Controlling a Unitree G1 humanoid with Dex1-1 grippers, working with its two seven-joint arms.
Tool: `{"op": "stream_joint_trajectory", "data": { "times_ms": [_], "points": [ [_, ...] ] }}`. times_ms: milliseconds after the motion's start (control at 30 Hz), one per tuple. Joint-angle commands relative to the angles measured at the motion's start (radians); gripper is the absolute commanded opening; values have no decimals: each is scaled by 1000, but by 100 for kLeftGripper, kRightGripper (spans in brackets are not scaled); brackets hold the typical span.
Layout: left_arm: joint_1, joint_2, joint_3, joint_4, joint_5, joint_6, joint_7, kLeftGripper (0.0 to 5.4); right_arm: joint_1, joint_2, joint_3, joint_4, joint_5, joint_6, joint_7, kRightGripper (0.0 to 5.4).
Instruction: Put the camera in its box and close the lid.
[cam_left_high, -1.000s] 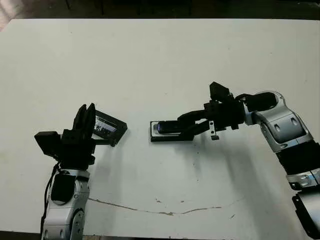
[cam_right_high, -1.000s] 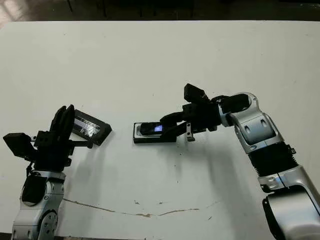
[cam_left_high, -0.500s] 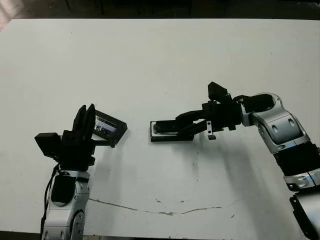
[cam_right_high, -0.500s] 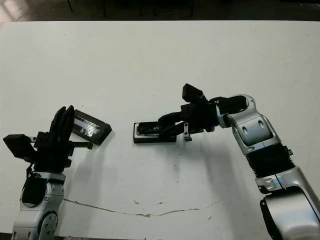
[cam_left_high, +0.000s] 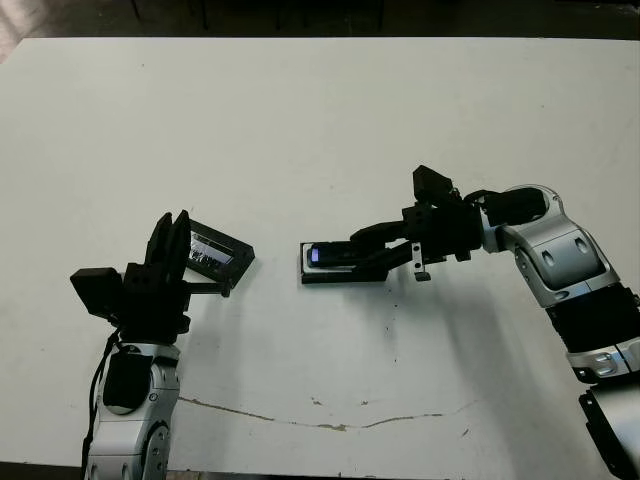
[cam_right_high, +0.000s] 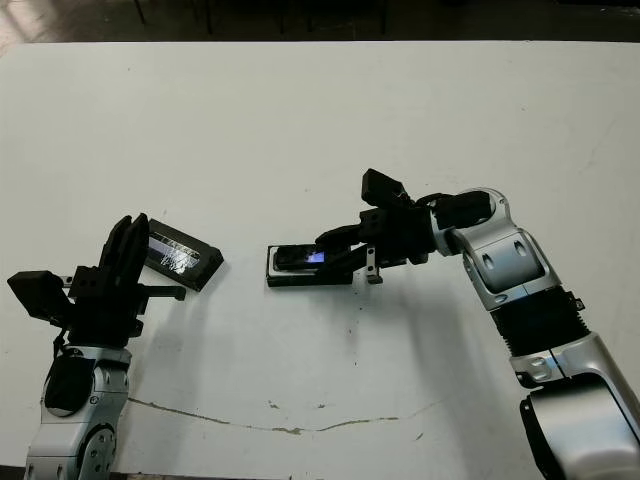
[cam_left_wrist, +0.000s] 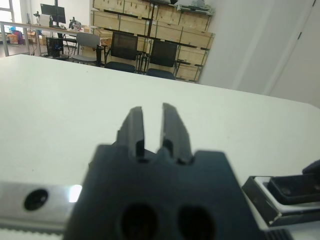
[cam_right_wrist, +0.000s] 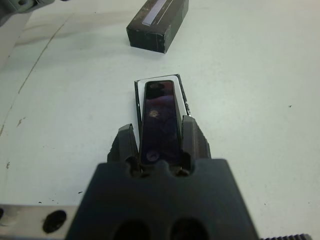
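While the left arm stands at the near left with its wrist cocked up, the left gripper (cam_left_high: 172, 238) hangs above the table (cam_left_high: 320, 120), fingers a narrow slit apart and empty. Close by its tips lies the lid (cam_left_high: 220, 254), flat, window up. Right of that, across a short strip of bare table, sits the box (cam_right_wrist: 159, 81), the camera (cam_right_wrist: 161, 120) lying lengthwise in it, blue patch showing. The right arm reaches in from the right, elbow bent, and the right gripper (cam_right_wrist: 160, 142) straddles the camera's near end, fingers on both sides. Open white table stretches away to the far edge.
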Motion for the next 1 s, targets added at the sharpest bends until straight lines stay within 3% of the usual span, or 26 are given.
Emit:
{"op": "stream_joint_trajectory", "data": {
  "times_ms": [33, 467, 1000],
  "points": [
    [20, -3, 1, 11, -3, 6, 2, 0, 12, -10, 13, 0, -16, -6, 2, 20],
    [20, -5, -2, 12, 2, 7, 2, 0, 20, 10, 33, -9, -42, -33, -13, 20],
    [21, -5, -4, 13, 16, 4, 7, 0, -50, 55, 136, -1, -122, -56, -3, 20]
  ]
}}
